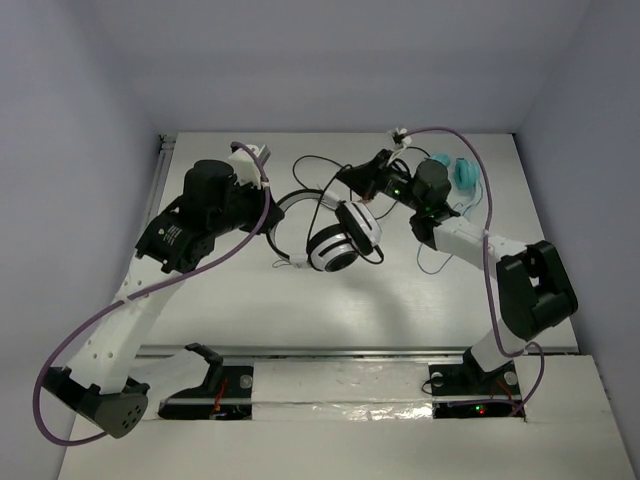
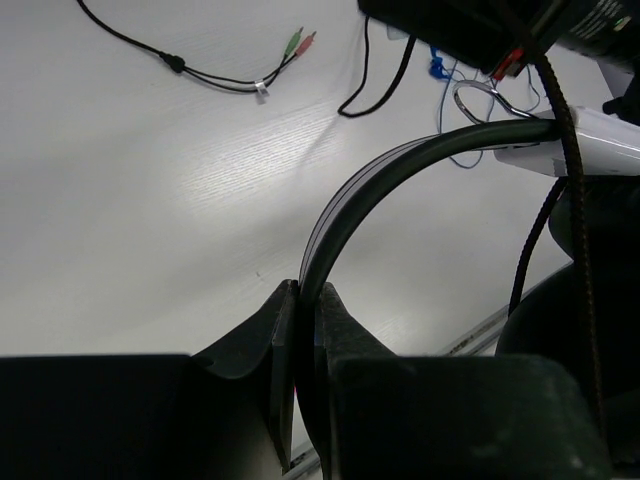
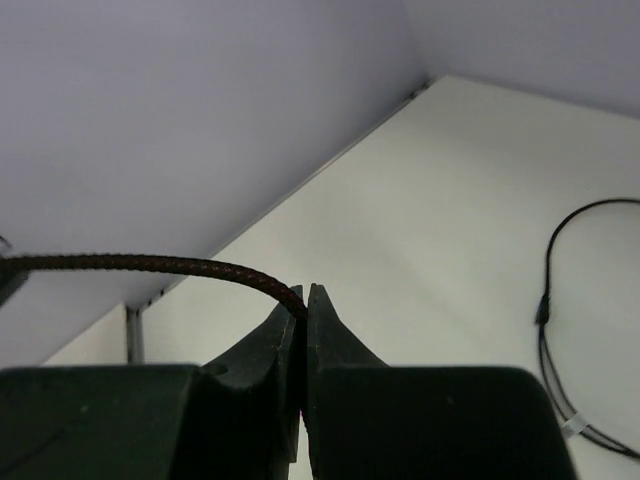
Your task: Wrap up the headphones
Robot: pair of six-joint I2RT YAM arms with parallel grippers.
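The black-and-white headphones hang between my two grippers at mid-table, and a shadow lies below them. My left gripper is shut on the thin black headband, which is pinched edge-on between the jaws of that gripper. My right gripper is behind the cups and shut on the braided black cable, which is clamped at the tips of that gripper. The cable's far end with green and pink plugs lies loose on the table.
The teal headphones sit at the back right behind the right arm, and their blue cord is close by. A thin black cable loop lies on the white table. Walls close in the back and both sides.
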